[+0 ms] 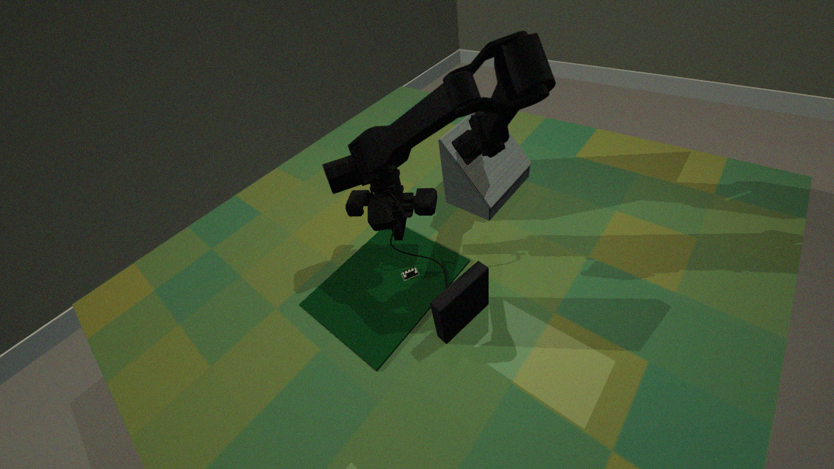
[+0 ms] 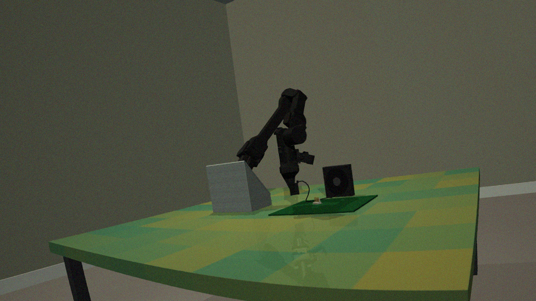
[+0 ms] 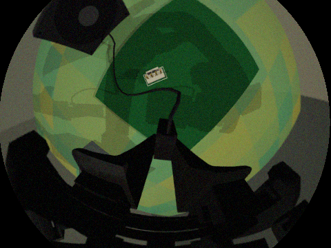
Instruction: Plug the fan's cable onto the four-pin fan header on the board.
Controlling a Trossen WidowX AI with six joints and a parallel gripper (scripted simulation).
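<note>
One small black rectangular plug [image 1: 399, 232] [image 2: 295, 187] [image 3: 166, 139] is pinched between the two dark tapered fingers of the one black gripper [image 1: 399, 233] [image 2: 293, 189] [image 3: 164, 138], which is closed on it. The plug is raised above the one flat green square board [image 1: 373, 314] [image 2: 331, 206] [image 3: 207, 69], near one corner and apart from the header. One thin black cable [image 1: 417, 255] [image 2: 308, 192] [image 3: 138, 93] leaves the plug and bends across to the one square black fan [image 1: 460, 303] [image 2: 338, 181] [image 3: 81, 24] (a single grey disc marks its hub), upright just beside the board. One small white four-pin header [image 1: 405, 276] [image 2: 316, 201] [image 3: 154, 75] sits on the board, unoccupied. Farther out, one grey wedge-shaped block [image 1: 466, 180] [image 2: 228, 188] stands near the one black jointed arm [image 1: 425, 113] [image 2: 272, 122], on one green-and-yellow patchwork table [image 1: 244, 402] [image 2: 241, 234] [image 3: 272, 138].
</note>
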